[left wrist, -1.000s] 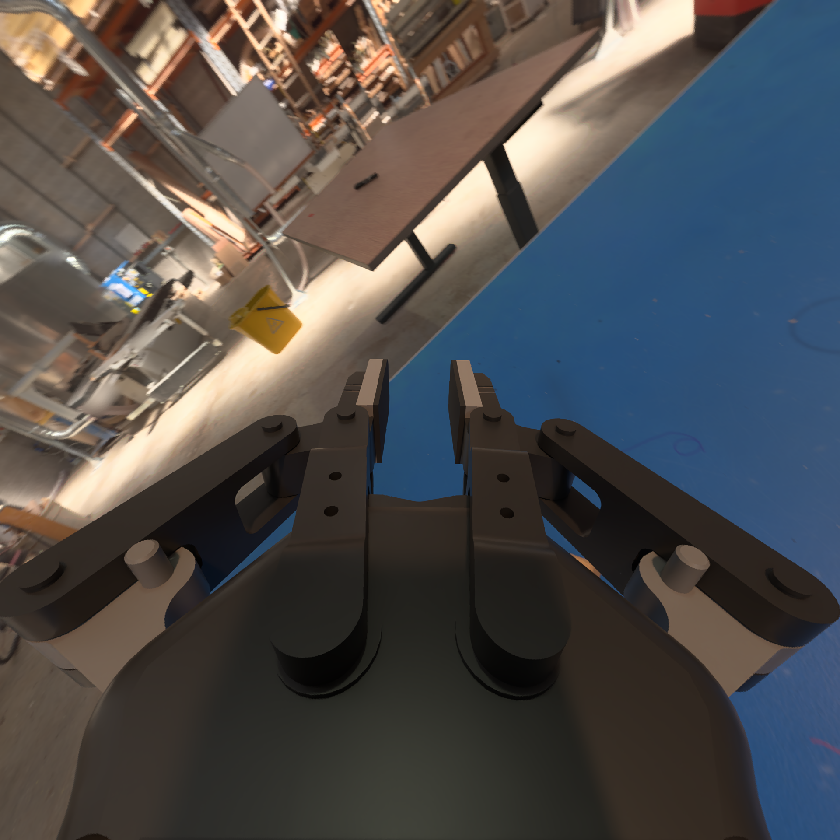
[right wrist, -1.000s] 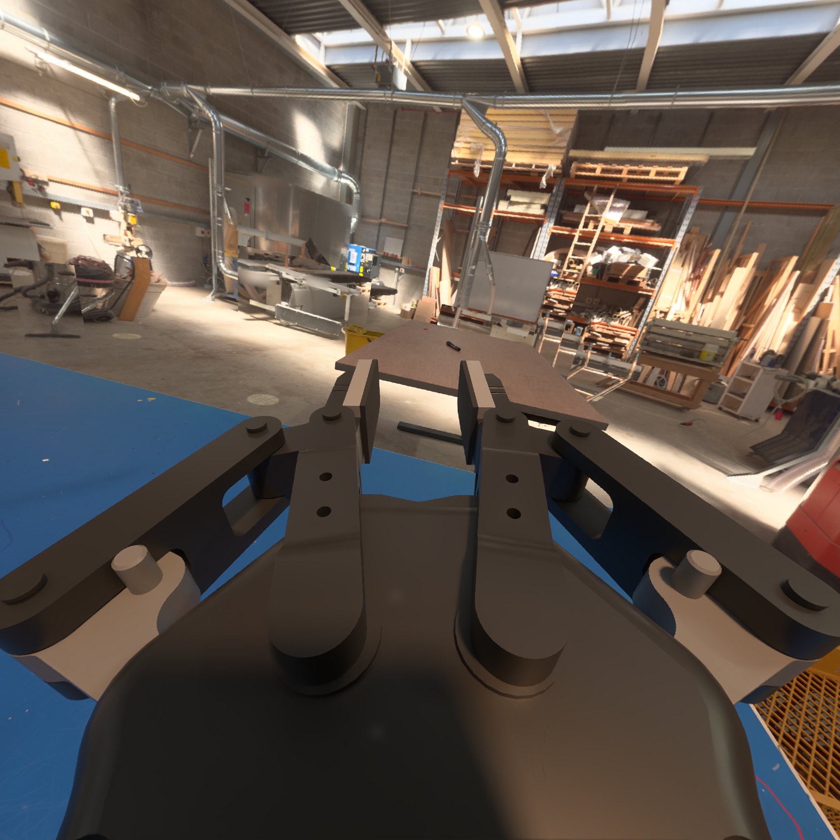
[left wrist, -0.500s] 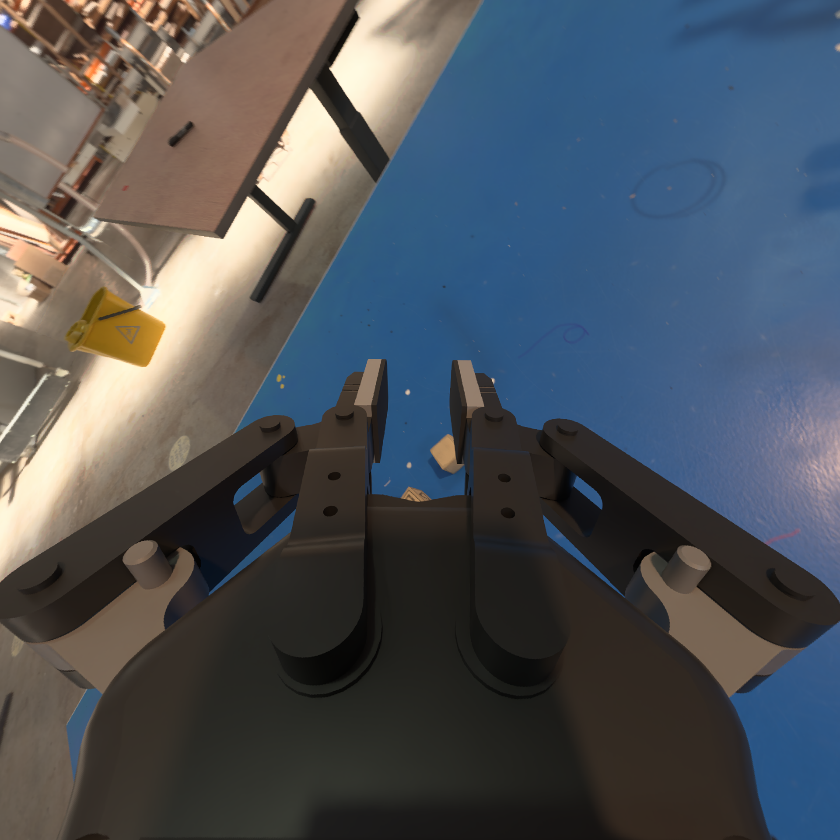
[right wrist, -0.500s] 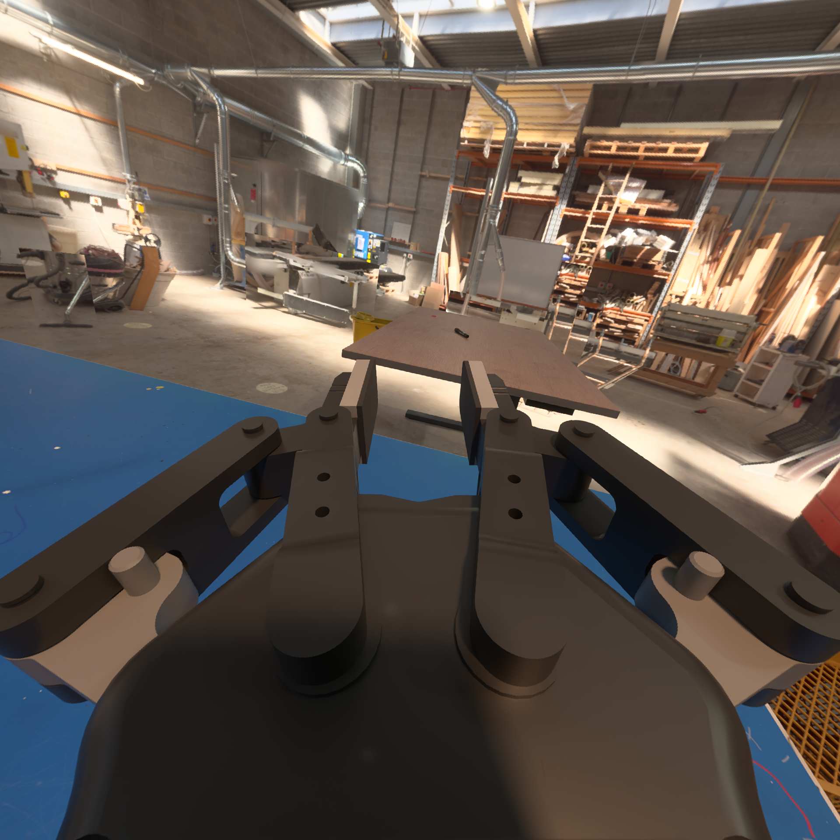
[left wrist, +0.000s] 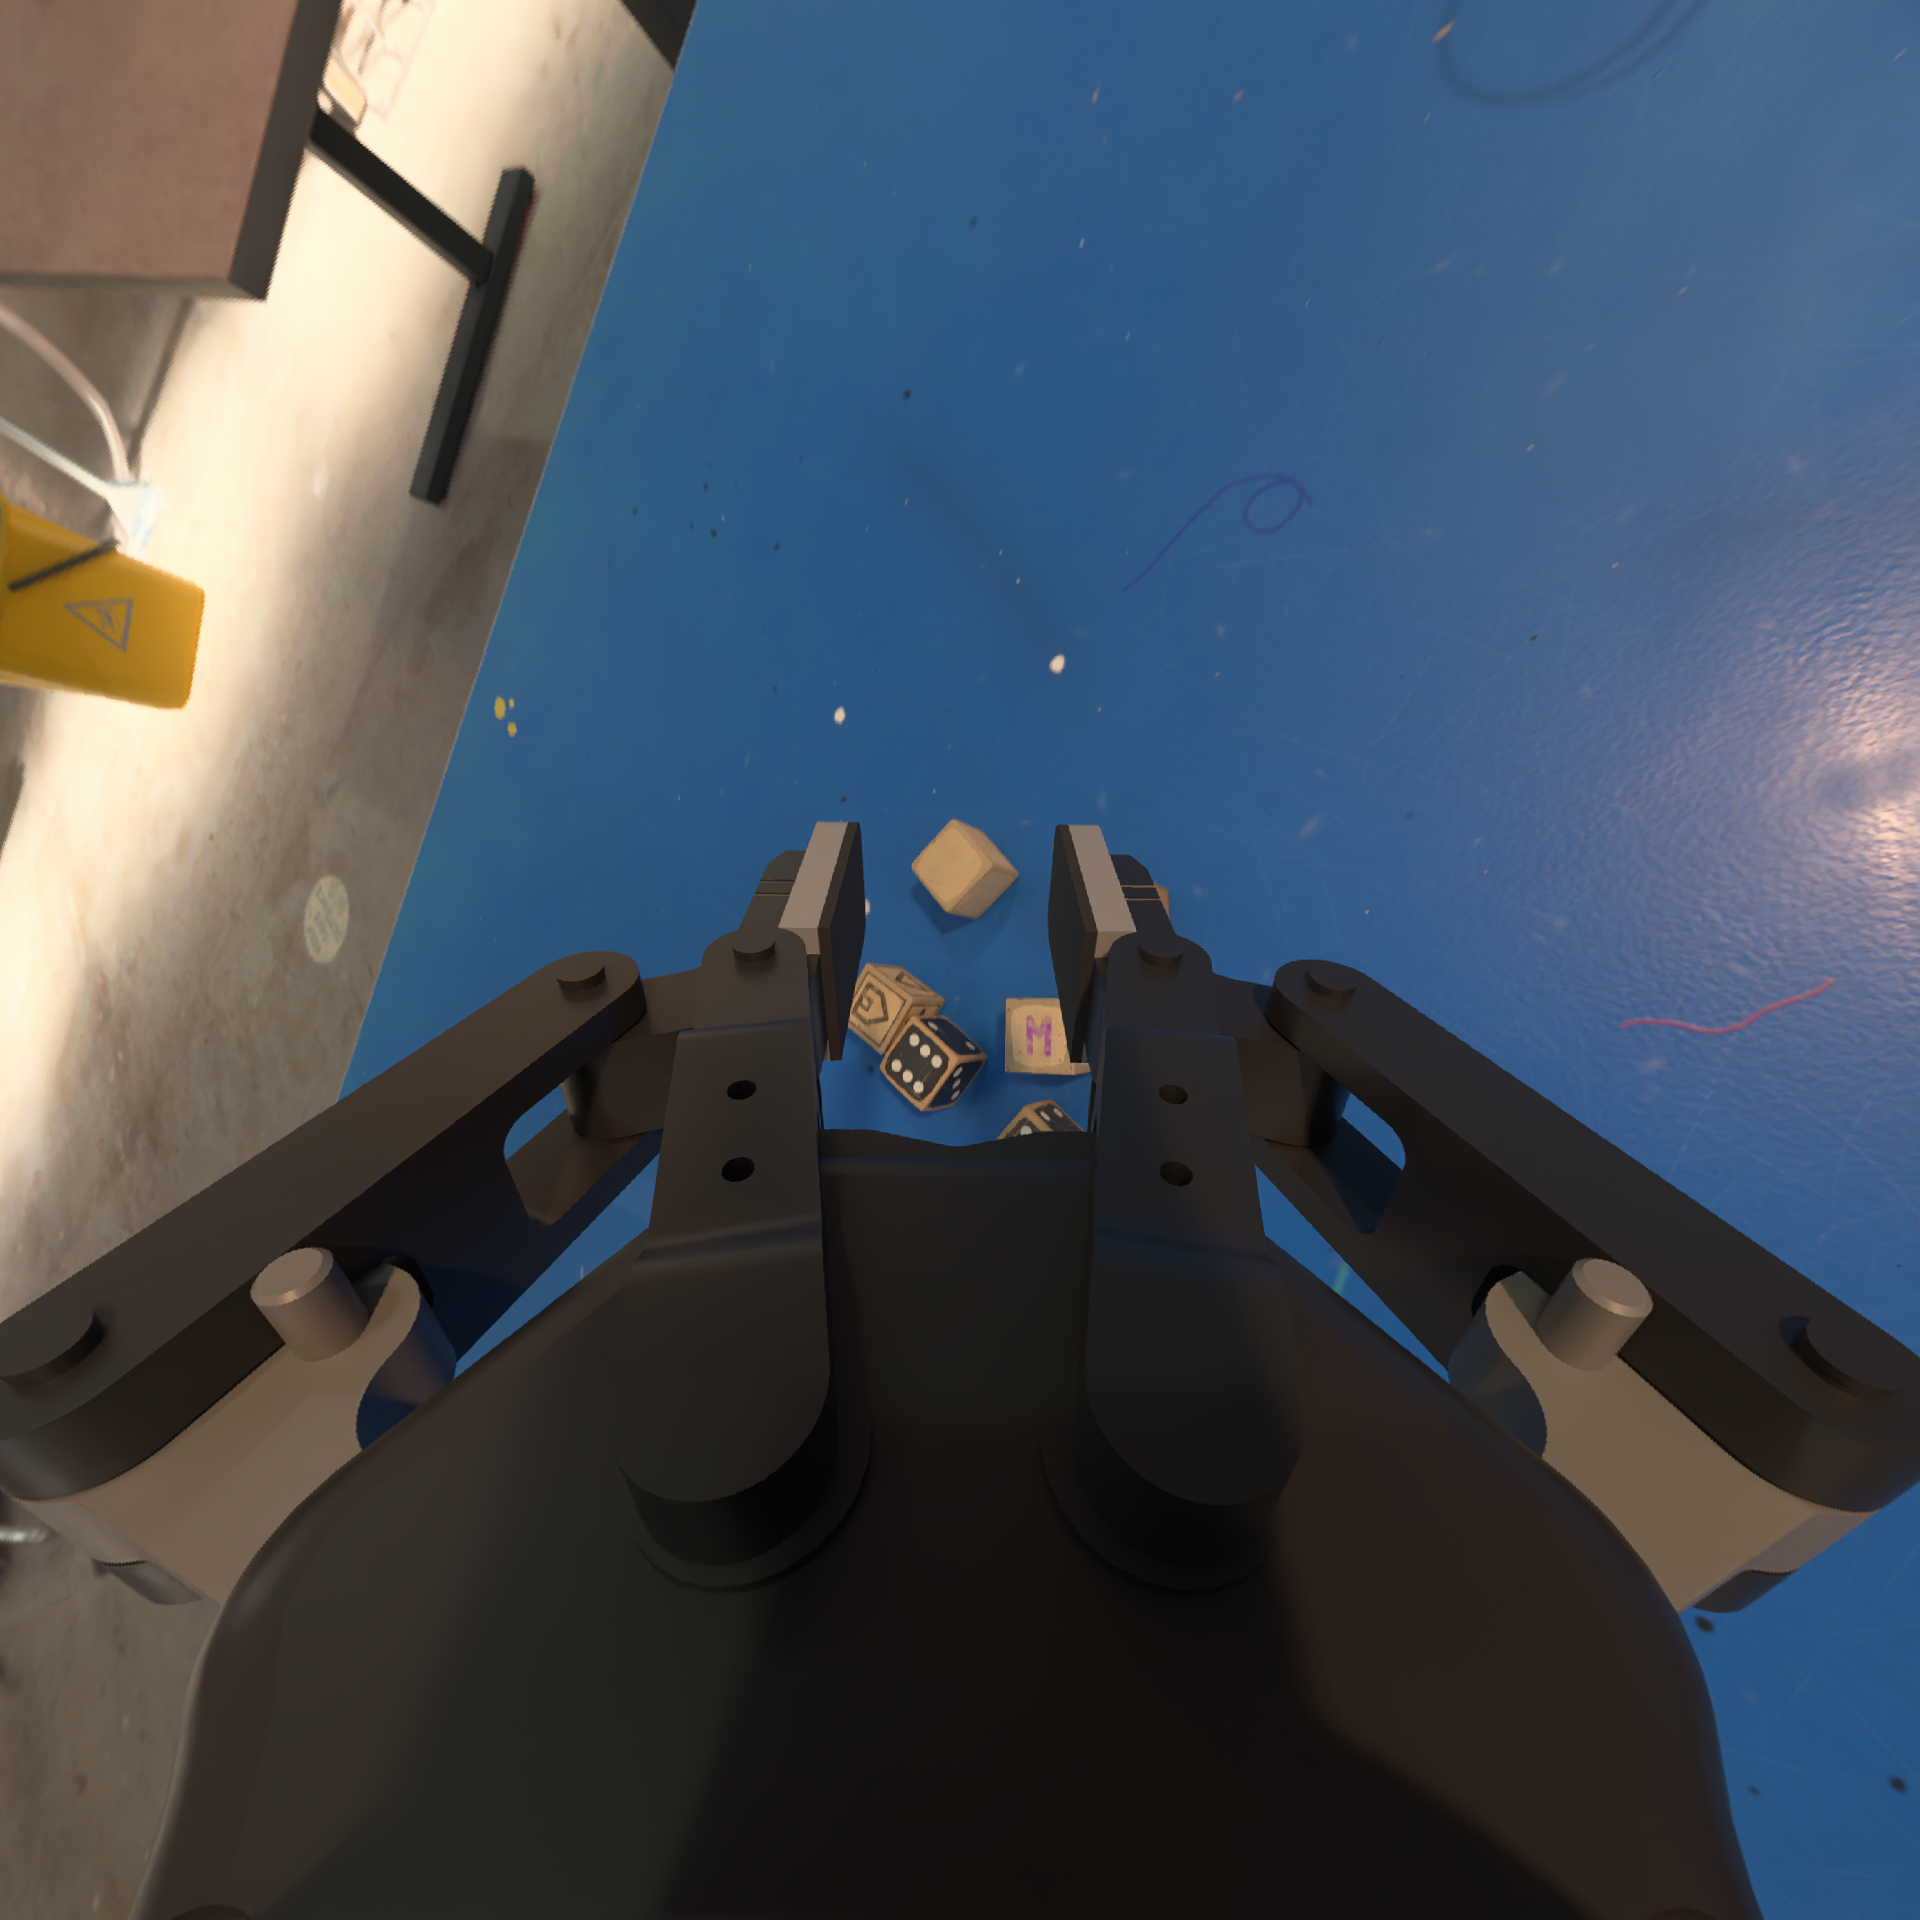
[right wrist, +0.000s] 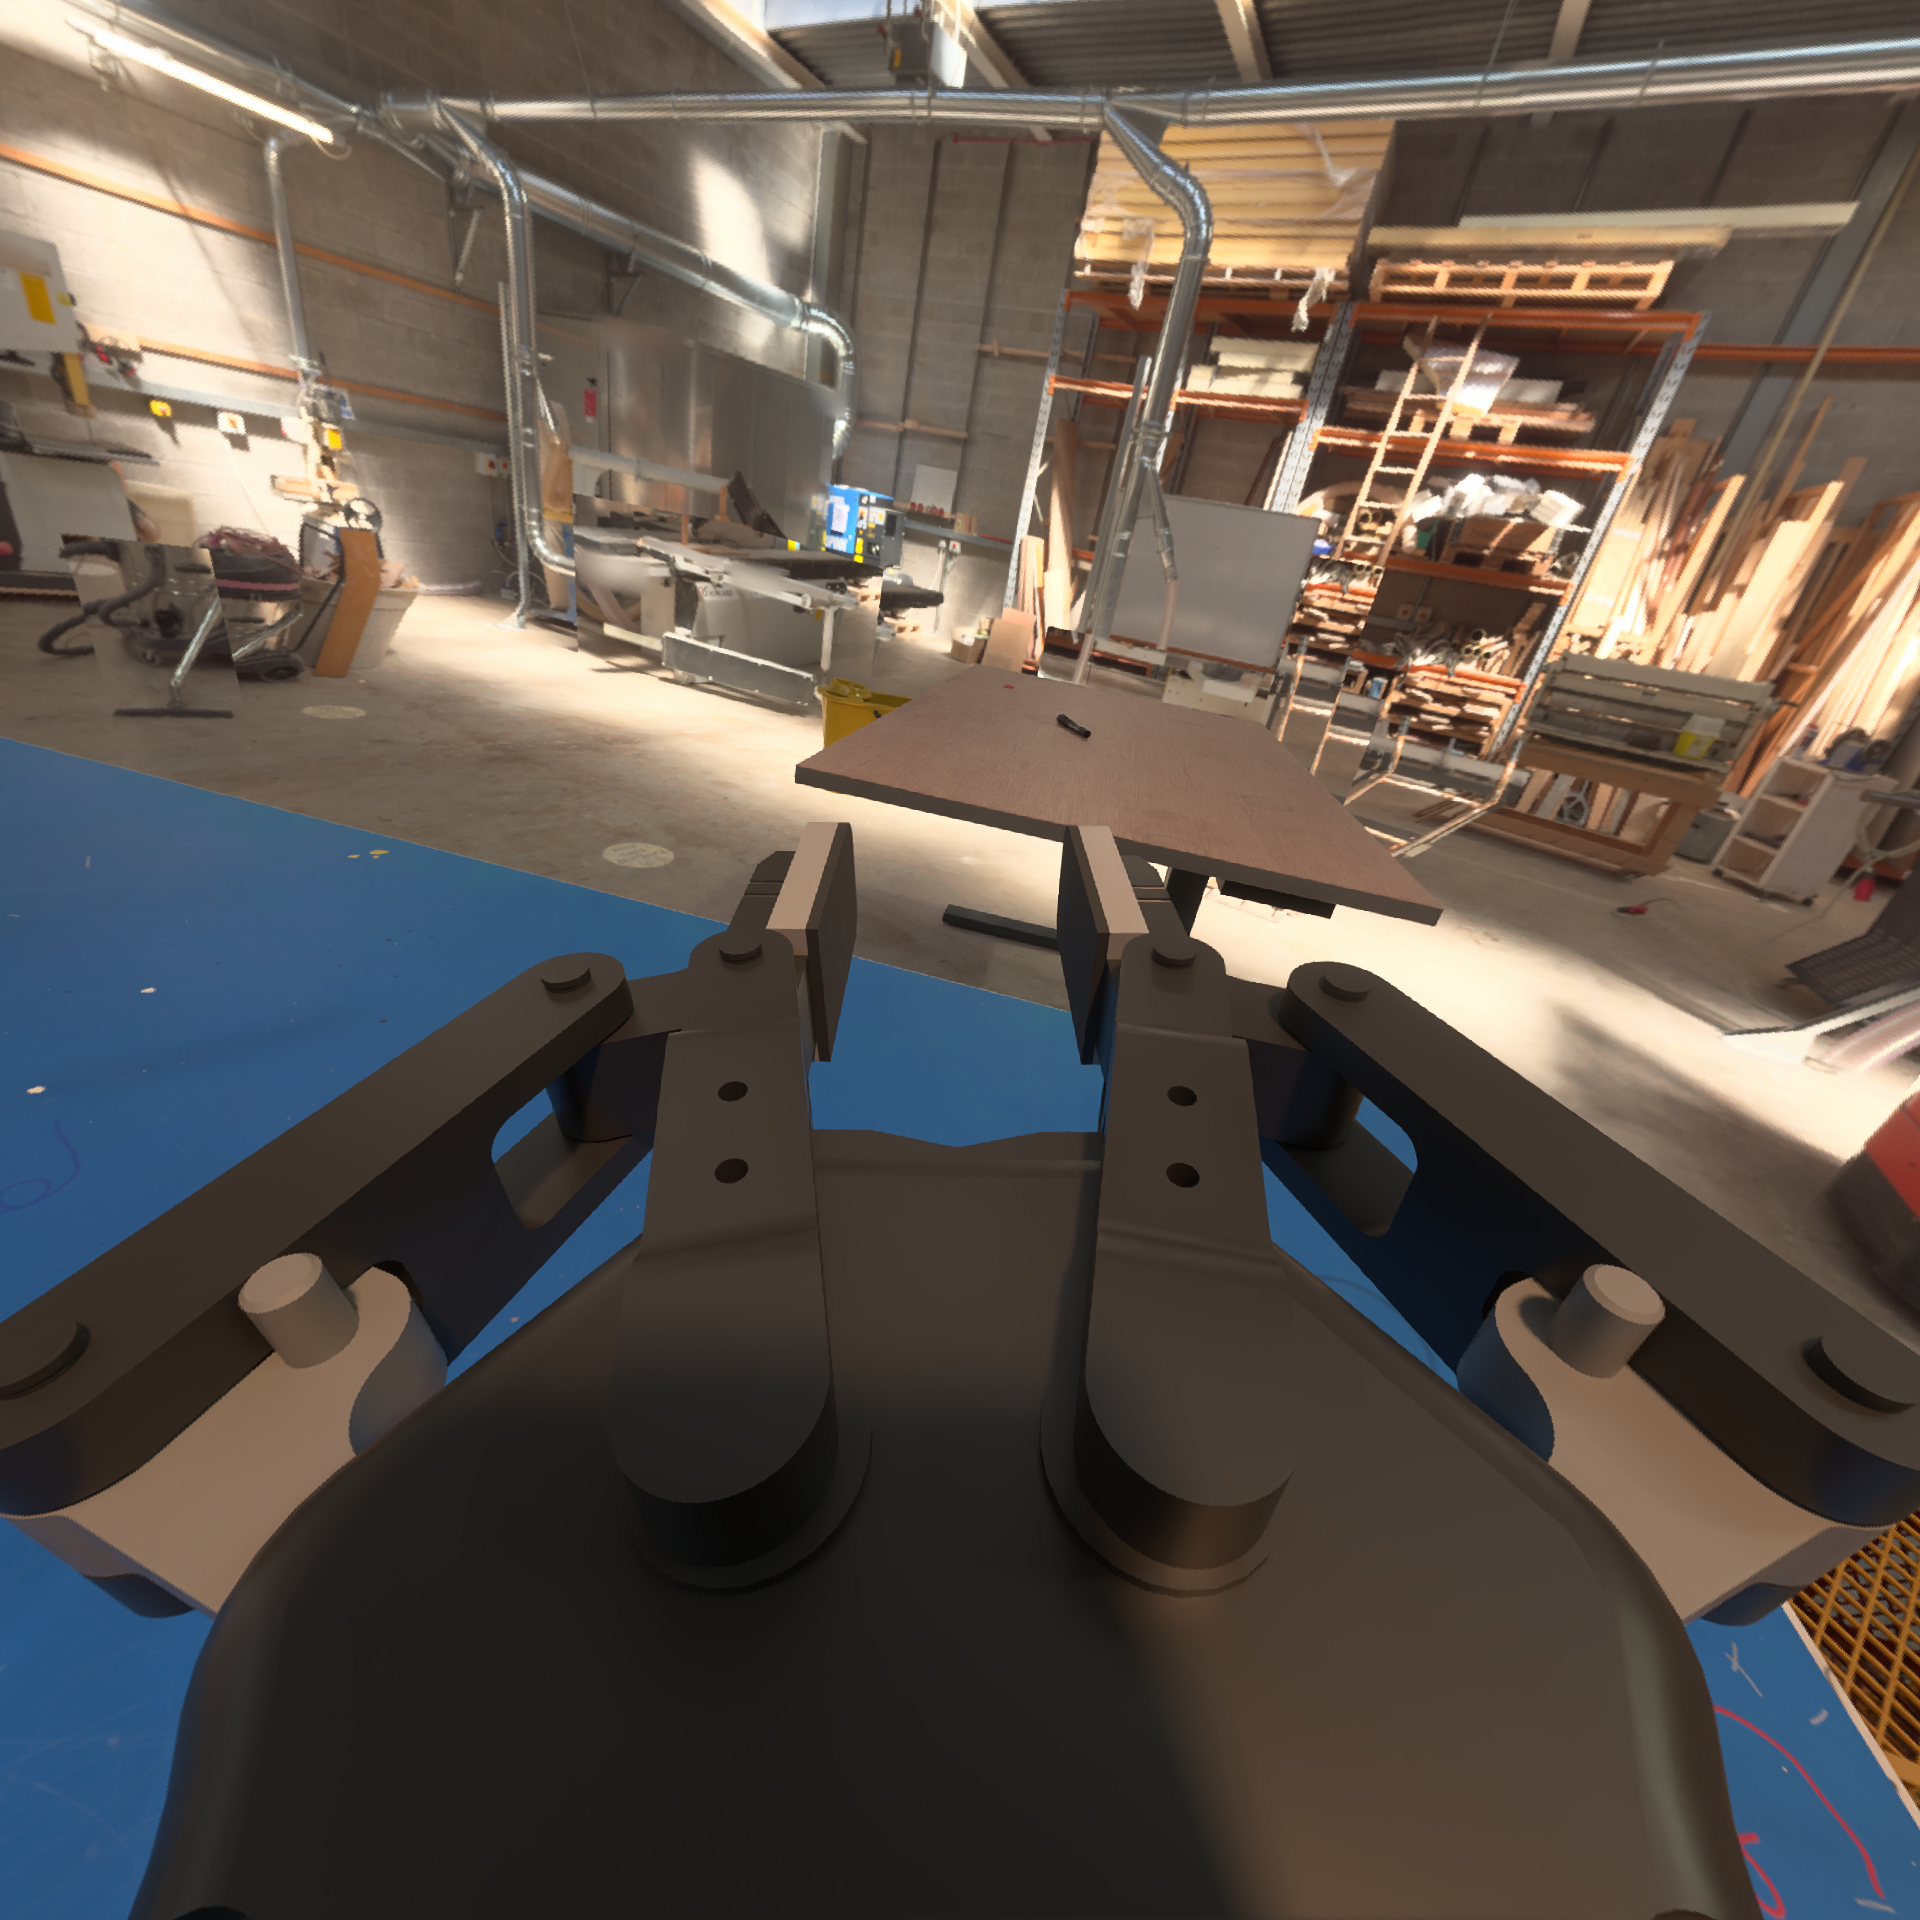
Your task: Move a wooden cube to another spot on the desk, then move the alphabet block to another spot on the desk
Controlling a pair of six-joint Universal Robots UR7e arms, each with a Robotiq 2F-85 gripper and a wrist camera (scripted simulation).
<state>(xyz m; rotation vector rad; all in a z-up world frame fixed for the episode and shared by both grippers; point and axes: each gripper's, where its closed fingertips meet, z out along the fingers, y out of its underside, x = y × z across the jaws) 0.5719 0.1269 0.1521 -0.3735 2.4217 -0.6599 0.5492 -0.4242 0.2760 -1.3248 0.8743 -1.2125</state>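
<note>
Left claw point(left wrist: 956, 914) spread open, empty, above plain wooden cube point(left wrist: 964, 869) on blue worktop point(left wrist: 1351, 520). Alphabet block point(left wrist: 1035, 1035) just nearer. Right claw point(right wrist: 956, 925) likewise open, empty.

Right gripper point(right wrist: 956, 940) fingers point(right wrist: 826, 930) parted and empty, above blue desk point(right wrist: 208, 987), brown table point(right wrist: 1122, 800) beyond

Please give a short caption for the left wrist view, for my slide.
Open left tool above a plain wooden cube on the blue desk.

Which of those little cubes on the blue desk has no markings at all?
The plain wooden cube, farthest up in the left wrist view, between the open left gripper tips. The others bear marks: a carved block, a black dice, a lettered block.
</note>
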